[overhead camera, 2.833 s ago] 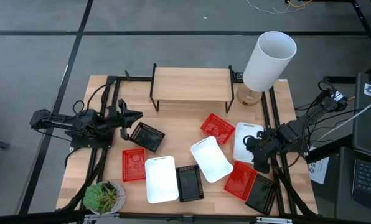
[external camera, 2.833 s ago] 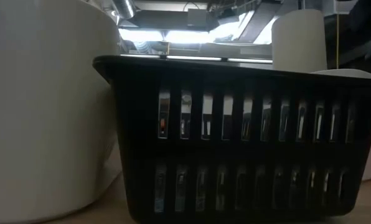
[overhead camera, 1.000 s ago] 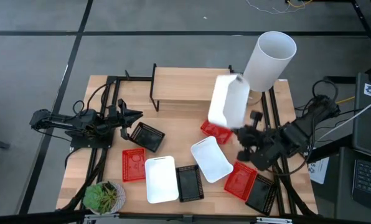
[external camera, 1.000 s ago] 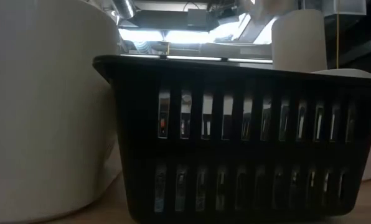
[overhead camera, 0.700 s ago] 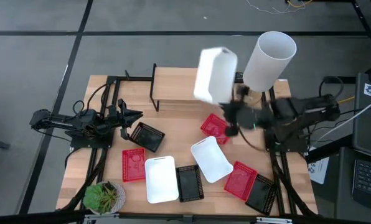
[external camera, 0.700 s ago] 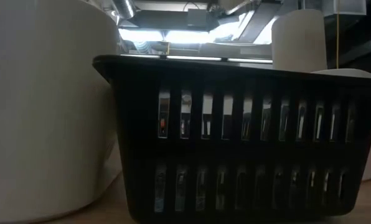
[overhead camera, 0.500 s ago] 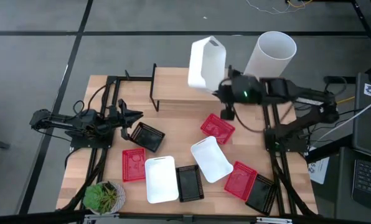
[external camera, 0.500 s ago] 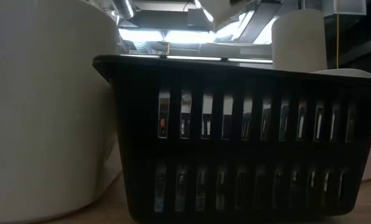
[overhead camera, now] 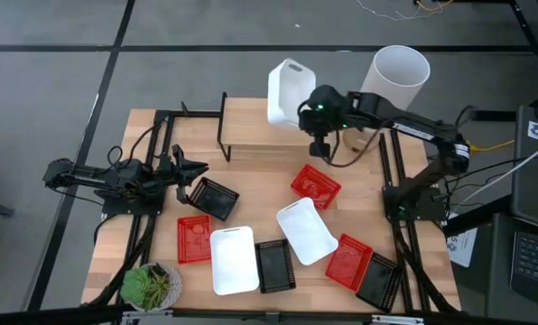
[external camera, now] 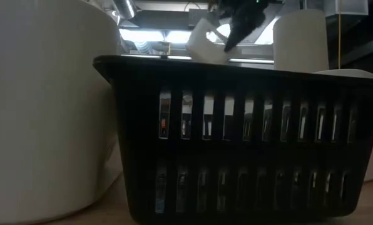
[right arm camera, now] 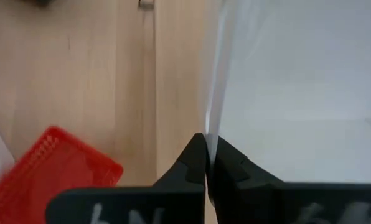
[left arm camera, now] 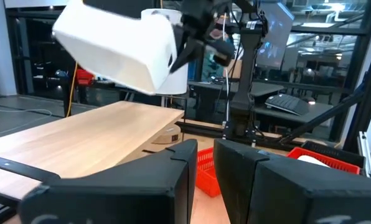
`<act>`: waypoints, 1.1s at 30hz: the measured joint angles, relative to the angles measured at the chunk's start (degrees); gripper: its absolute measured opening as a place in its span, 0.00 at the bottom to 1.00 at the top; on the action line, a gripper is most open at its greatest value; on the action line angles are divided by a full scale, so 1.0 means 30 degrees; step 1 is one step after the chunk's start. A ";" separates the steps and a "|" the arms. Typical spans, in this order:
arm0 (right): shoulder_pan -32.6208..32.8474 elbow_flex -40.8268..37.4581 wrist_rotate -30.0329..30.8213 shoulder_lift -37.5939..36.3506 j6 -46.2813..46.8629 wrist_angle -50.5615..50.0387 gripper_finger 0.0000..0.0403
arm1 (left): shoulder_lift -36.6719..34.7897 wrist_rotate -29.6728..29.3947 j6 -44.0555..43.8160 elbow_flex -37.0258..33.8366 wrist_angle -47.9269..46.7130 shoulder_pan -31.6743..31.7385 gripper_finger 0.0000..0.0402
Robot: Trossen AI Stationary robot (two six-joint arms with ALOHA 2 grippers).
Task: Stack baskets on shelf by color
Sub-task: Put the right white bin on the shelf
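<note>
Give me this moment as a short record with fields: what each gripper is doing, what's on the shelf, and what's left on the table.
right gripper: shut on the rim of a white basket, held tilted above the shelf
left gripper: waiting at the table's left, by a black basket
shelf: no basket resting on it
table: three red, three black and two white baskets
other: white cylinder, potted plant

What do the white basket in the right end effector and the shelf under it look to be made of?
The white basket, pinched by its wall in the right end effector, looks like smooth, solid-walled moulded plastic with a slight sheen and rounded corners. The shelf appears to be a pale board with visible wood grain, possibly laminate, on thin black legs that look like metal.
</note>
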 joint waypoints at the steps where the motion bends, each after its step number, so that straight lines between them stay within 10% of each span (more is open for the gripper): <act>1: -0.0070 0.0000 0.0000 0.0186 -0.0026 -0.0241 0.00 | 0.0005 0.0001 -0.0005 0.0005 0.0000 0.0000 0.11; 33: -0.0563 0.0000 0.1439 0.0440 0.1074 -0.7567 0.02 | 0.0005 0.0007 0.0009 0.0001 0.0000 0.0004 0.11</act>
